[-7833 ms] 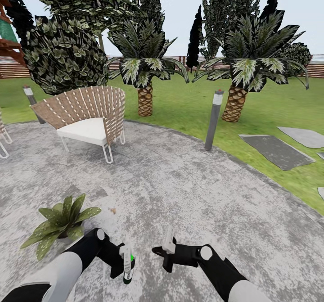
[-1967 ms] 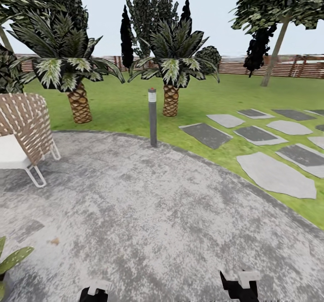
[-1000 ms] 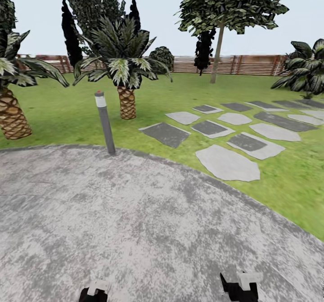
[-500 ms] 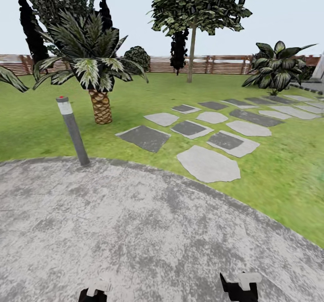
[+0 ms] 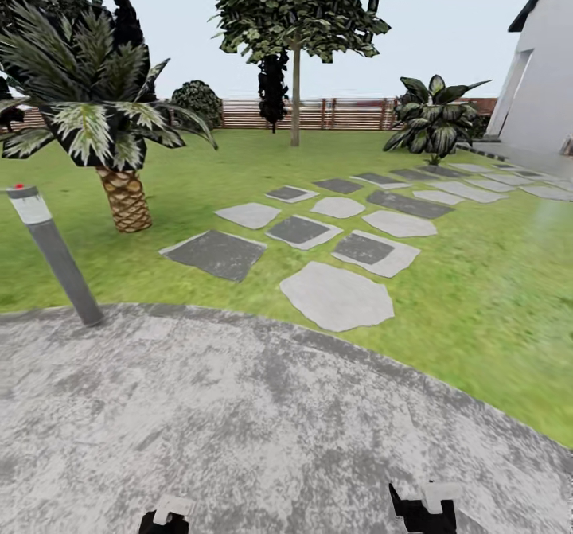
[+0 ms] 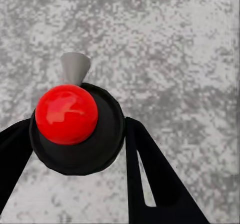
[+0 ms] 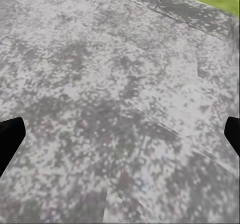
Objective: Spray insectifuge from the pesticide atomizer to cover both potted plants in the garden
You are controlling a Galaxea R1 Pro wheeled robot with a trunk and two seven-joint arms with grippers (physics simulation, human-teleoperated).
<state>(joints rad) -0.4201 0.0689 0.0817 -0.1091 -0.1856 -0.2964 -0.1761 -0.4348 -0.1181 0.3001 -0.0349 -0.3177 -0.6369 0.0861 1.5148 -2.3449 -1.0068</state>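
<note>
Seen from above in the left wrist view, the pesticide atomizer (image 6: 67, 115) shows a round black top, a red button and a small grey nozzle. My left gripper (image 6: 77, 151) is shut on it, black fingers (image 6: 150, 179) on either side, over the grey patio paving. My right gripper (image 7: 120, 134) is open with nothing between its fingers, over the same paving. In the head view both grippers peek in at the bottom edge, left gripper (image 5: 167, 516) and right gripper (image 5: 422, 506). The potted plants are out of view. Lawn (image 5: 477, 295) and stepping stones (image 5: 338, 295) lie ahead.
A grey bollard lamp (image 5: 52, 251) stands at the patio's (image 5: 239, 422) left edge. A striped-leaf palm shrub (image 5: 103, 136) is behind it. A tree (image 5: 296, 56), another big shrub (image 5: 434, 120), the wooden fence (image 5: 334, 112) and a white building (image 5: 541, 80) stand farther off.
The head view has swung to the right: lamp and palm slid left, the chair and potted plant left the picture, the white building came in. The grippers moved down to the bottom edge and farther apart.
</note>
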